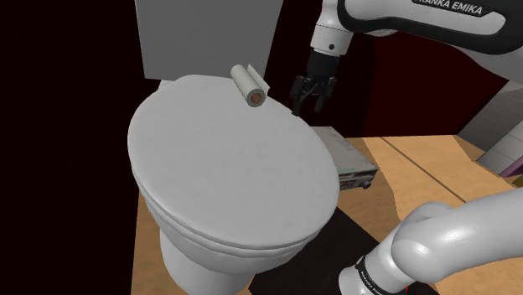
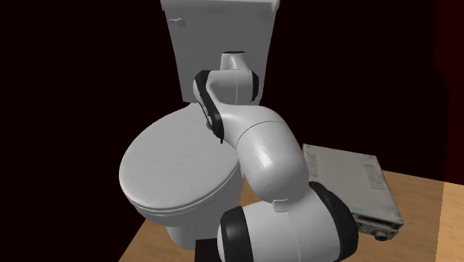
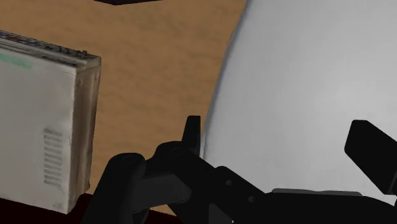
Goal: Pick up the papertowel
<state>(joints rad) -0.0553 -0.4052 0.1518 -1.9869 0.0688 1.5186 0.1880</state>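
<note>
The paper towel (image 1: 249,86) is a white roll with a brown core end. It lies on its side at the back of the closed white toilet lid (image 1: 218,159), close to the tank (image 1: 205,33). My black gripper (image 1: 308,107) hangs open to the roll's right in the shoulder view, above the lid's edge and apart from the roll. In the wrist view the gripper (image 3: 280,127) has its fingers (image 3: 193,130) spread wide with nothing between them. Below them are the lid's rim (image 3: 305,83) and wooden floor (image 3: 159,63).
A flat grey box-like device (image 1: 348,159) lies on the wooden floor beside the toilet, under the gripper's side; it appears as the grey device (image 3: 44,127) and the grey device (image 2: 349,179) too. The arm (image 2: 260,149) covers the lid's back in the second exterior view. Black area surrounds the tank.
</note>
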